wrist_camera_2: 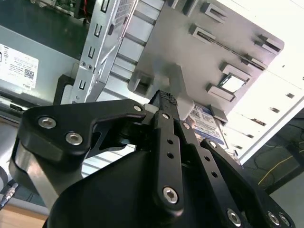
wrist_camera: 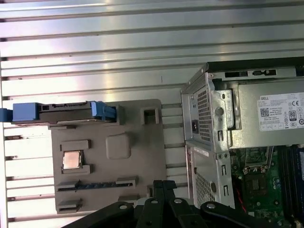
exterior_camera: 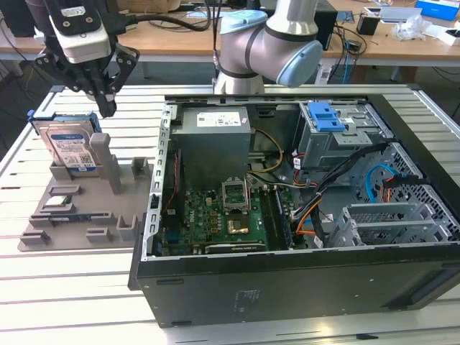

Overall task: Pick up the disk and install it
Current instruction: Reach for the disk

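The disk point(exterior_camera: 70, 146), a flat silver hard drive with a white-and-blue label and a blue plastic bracket framing its edges, stands on edge, leaning back slightly, in a slot at one corner of the grey holder plate point(exterior_camera: 86, 201).

Robotics lab: open PC case point(exterior_camera: 287, 287), cluttered desks point(exterior_camera: 381, 42).

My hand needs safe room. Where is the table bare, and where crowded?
Bare table slats lie in front of the grey tray in the exterior view, and beyond the disk in the first wrist view. Crowded: the tray end where the disk stands near the gripper, and the cables inside the computer case.
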`<state>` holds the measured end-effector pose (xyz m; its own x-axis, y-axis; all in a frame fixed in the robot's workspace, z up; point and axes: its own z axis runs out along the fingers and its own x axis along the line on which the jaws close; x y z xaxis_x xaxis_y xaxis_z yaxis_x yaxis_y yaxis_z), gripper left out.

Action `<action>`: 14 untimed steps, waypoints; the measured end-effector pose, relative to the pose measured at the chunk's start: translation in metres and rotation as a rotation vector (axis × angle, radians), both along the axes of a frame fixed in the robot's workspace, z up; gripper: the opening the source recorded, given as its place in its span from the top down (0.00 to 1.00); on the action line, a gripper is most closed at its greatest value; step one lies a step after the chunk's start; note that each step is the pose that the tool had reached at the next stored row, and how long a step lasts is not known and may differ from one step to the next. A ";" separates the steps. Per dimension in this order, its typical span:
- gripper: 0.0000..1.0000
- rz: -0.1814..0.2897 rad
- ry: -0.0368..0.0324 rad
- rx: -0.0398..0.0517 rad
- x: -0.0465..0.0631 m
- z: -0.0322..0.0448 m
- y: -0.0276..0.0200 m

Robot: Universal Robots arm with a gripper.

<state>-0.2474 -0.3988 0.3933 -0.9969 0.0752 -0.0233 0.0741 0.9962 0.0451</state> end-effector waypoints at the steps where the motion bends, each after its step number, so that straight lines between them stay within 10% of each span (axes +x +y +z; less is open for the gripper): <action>1: 0.89 0.000 0.0001 -0.0001 -0.003 0.0000 0.0000; 14: 0.89 0.000 0.0000 0.0000 -0.042 0.0000 0.0000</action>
<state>-0.2896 -0.3988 0.3933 -0.9969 0.0752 -0.0233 0.0741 0.9962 0.0451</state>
